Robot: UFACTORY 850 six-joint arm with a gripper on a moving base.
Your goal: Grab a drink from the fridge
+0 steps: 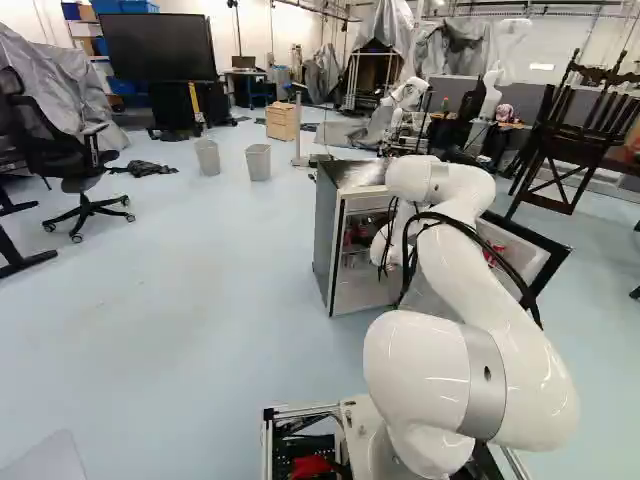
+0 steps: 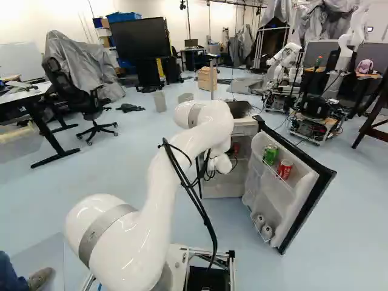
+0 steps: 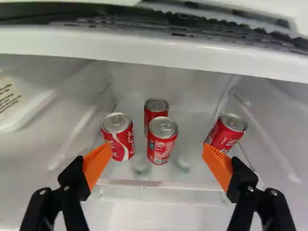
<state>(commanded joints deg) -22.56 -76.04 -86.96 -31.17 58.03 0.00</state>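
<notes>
Claw (image 3: 156, 147): open, fingers spread wide w/ orange pads (image 3: 97, 163) turned toward each other. No can gripped.

Cans: 4 red, upright, inside fridge (image 1: 325, 235), ahead of claw. Front mid can (image 3: 162, 139) sits ahead of gap btwn fingers. Rear can (image 3: 156, 111) just behind it, partly hidden. Side can (image 3: 118, 137) nr one fingertip, pad overlaps its edge in wrist view; contact: can't tell. Lone can (image 3: 226, 134) nr the other fingertip, set apart from the rest; contact there also unclear.

Arm (image 2: 182, 154) reaches fwd into fridge opening, black cables (image 2: 193, 194) hanging off it. Claw itself hidden in both base views.

Fridge door (image 2: 303, 209) wide open, at R of R base view. Upper rack holds green can (image 2: 270, 154) w/ red door can (image 2: 284, 169) beside it. Lower rack: 2 pale containers (image 2: 266, 231), type unclear.

Further out, L base view: 2 grey bins (image 1: 258, 162) past fridge on the floor (image 1: 200, 300), wooden box (image 1: 283, 121) beyond them. Office chair (image 1: 70, 150) at L, big dark screen (image 1: 158, 47) farther back. R base view, bkgd: another robot, white arm (image 2: 282, 63), beyond the door.
</notes>
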